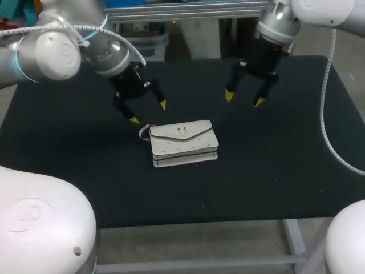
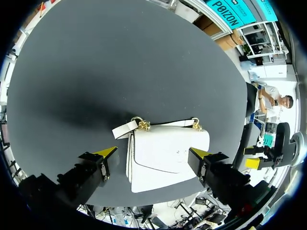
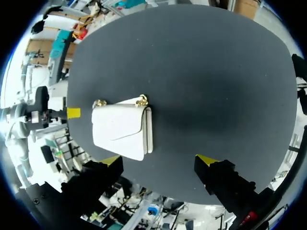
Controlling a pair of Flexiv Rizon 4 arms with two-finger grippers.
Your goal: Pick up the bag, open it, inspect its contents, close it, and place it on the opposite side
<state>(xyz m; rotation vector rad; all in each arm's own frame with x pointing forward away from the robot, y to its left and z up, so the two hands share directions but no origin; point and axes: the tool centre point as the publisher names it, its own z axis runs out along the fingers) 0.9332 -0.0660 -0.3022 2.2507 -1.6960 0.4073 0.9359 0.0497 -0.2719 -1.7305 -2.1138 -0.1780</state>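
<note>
Shoulders of white housing (image 1: 40,222) cover the table's (image 1: 274,182) near corners in the head view. What the bag (image 1: 183,142) holds is hidden under its shut flap, and the short strap (image 1: 144,131) curled at its left end is hard to make out. The bag lies near the table's middle, well away from every edge, with dark cloth wide on all sides. The left gripper (image 1: 148,112) hangs over the bag's far-left end, jaws wide. The right gripper (image 1: 244,99) hangs farther right and beyond it, well apart, jaws equally wide. White and flat on its back, the bag has an envelope flap, a small gold clasp (image 1: 182,132) and gold links (image 2: 141,125) at its top corners.
</note>
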